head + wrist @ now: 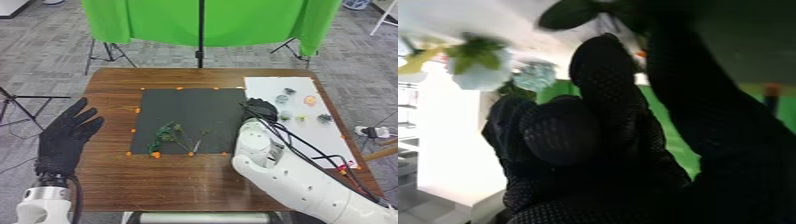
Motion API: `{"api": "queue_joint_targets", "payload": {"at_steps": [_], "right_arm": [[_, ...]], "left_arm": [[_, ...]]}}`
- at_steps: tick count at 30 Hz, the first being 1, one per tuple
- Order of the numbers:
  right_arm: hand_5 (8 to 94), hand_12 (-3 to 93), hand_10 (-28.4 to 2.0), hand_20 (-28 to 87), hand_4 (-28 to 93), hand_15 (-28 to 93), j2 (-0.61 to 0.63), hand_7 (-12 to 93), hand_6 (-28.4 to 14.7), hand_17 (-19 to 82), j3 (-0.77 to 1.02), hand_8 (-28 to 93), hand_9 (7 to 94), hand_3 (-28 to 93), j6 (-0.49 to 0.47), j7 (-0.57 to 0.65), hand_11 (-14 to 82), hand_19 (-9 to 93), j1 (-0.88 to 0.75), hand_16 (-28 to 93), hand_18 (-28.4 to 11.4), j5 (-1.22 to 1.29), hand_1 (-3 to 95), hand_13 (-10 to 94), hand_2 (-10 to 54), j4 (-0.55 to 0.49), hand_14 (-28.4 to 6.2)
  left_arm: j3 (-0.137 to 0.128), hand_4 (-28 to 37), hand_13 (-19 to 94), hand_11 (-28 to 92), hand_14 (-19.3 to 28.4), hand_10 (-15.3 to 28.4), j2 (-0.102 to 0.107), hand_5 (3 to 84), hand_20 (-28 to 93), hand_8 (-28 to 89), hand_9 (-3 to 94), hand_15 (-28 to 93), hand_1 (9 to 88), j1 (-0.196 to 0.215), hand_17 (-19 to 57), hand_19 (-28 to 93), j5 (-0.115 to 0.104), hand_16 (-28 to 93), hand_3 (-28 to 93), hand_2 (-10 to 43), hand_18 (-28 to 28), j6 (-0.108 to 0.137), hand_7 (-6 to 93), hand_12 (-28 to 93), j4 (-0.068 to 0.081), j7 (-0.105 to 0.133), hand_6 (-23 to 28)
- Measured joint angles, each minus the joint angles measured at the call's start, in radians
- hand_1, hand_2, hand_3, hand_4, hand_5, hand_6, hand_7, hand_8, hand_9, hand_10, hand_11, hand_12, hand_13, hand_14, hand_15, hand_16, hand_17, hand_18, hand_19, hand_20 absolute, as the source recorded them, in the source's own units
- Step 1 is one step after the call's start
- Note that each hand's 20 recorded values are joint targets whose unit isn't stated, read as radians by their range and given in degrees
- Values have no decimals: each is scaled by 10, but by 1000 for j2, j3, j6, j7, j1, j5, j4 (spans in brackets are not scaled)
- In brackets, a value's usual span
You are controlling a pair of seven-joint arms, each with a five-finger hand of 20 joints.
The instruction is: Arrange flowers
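- Progress looks partial to me: greenery (165,135) and thin stems (185,140) lie together on the near part of the dark mat (187,107), which I take for the start of the arrangement.
- Several flowers (310,100) sit apart on the white sheet (266,85) at the right of my desk (178,190), so I judge a good share remains to be brought over.
- My right hand (259,109) is where mat and sheet meet; a dark leaf (567,14) shows by it, but how closed it is, or whether it has a stem, I can't tell.
- My left hand (67,140) is spread and empty at the left side.
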Motion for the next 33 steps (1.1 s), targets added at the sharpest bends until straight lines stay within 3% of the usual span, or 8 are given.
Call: {"api": "queue_joint_targets", "payload": {"at_steps": [7,15,33], "right_arm": [[918,228,-110,549,-283,749,26,189,-26,507,-24,74,895,743,114,-18,469,932,5,173,-243,-13,552,854,-95,10,-69],[927,225,-114,588,-283,773,113,192,-39,511,-75,100,898,773,329,-11,495,932,14,186,-246,-38,550,853,-95,28,-75],[937,225,-117,636,-283,797,163,198,-45,518,-114,126,908,814,458,23,519,932,53,191,-253,-92,536,862,-95,24,-73]], "left_arm": [[-1,-222,258,259,276,196,-3,402,243,-91,338,552,254,-5,-69,508,1,-84,801,55,284,0,127,117,0,-4,104],[-9,-223,258,260,277,197,-11,405,239,-90,339,553,256,2,-69,510,2,-85,801,56,284,1,126,116,-2,-10,105],[-5,-222,259,257,277,197,4,406,228,-89,339,554,255,24,-71,514,-6,-85,800,56,284,14,124,117,-4,22,106]]}}
